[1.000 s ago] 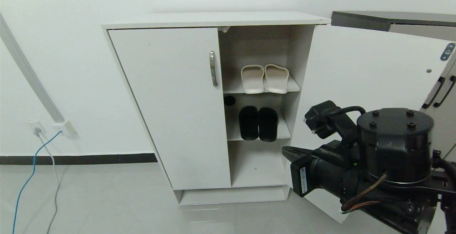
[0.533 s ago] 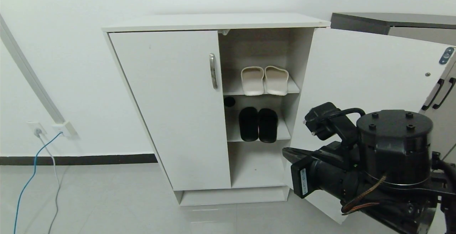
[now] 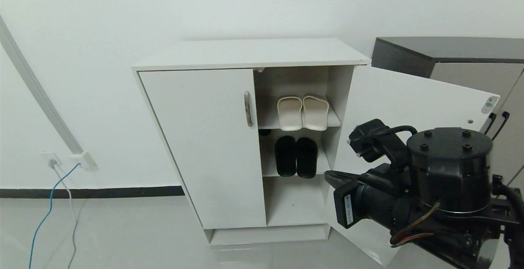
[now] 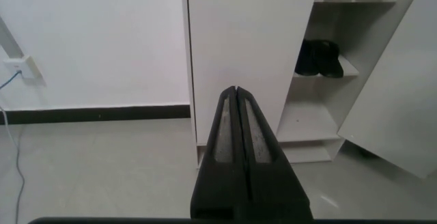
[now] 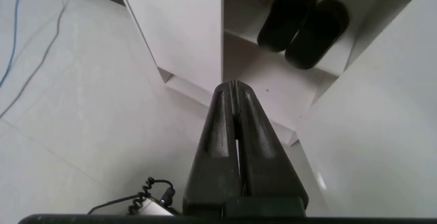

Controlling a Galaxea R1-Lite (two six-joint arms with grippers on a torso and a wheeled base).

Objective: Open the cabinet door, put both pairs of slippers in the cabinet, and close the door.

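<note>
- Your cabinet [image 3: 254, 52] stood against the white wall with its right door [image 3: 409, 105] swung wide open and its left door [image 3: 204, 146] shut.
- A metal handle [image 3: 247, 108] sat upright on the left door, near that door's inner edge.
- You had the white slippers [image 3: 303, 111] side by side on the upper shelf of the open half, touching each other, heels toward you.
- The black slippers [image 3: 295, 155] lay as a pair on the shelf just below, also side by side.
- Both pairs were inside the cabinet while the door had not yet been closed.
- Your left claw [image 4: 235, 125] had its fingers pressed together and held nothing. It hung over the floor [image 3: 123, 240], aimed at the shut left door and well apart from it.
- Your right claw [image 5: 235, 115] was likewise pressed together on nothing. It was above the floor in front of the cabinet's base, with the black slippers farther off beyond its tip.
- Your right arm [image 3: 430, 187] showed low on the right of the head view, in front of the open right door's lower part.
- A grey cupboard [image 3: 450, 56] stood just beside the cabinet on the right, behind the open door.
- A wall socket [image 3: 51, 160] sat low on the wall to the left, well apart from the cabinet, and a blue cable [image 3: 45, 220] ran down from it to the floor.
</note>
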